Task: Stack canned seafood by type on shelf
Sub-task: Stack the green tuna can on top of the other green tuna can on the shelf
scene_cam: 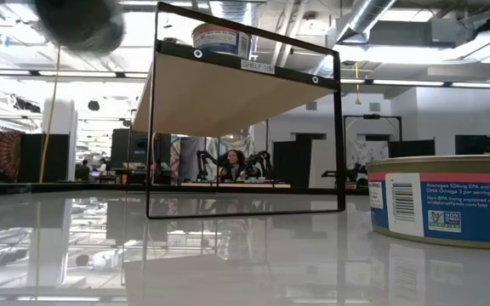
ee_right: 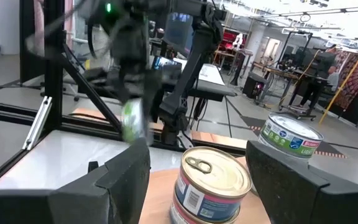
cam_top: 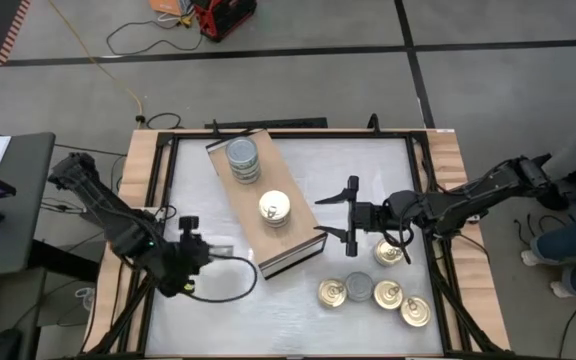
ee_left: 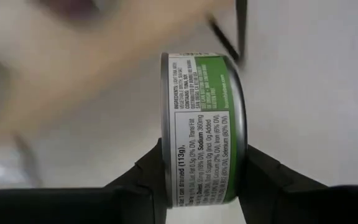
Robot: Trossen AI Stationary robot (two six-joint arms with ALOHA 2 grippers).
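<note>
Beside the long light-wood shelf (cam_top: pixel 263 205), near its dark-edged end, the left gripper (ee_left: pixel 201 180) clamps a small round green-labelled metal tin (ee_left: pixel 202 127) across its flat ends. Rigid, smooth and probably light, it could slip; gripping squarely suits it. Right gripper (cam_top: pixel 351 212) hangs spread-fingered, empty, above the shelf's edge.

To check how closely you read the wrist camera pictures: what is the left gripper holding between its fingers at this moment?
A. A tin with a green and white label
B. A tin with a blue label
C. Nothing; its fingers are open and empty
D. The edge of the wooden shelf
A: in the left wrist view the left gripper has its dark fingers clamped on either side of a green-and-white-labelled tin.
</note>
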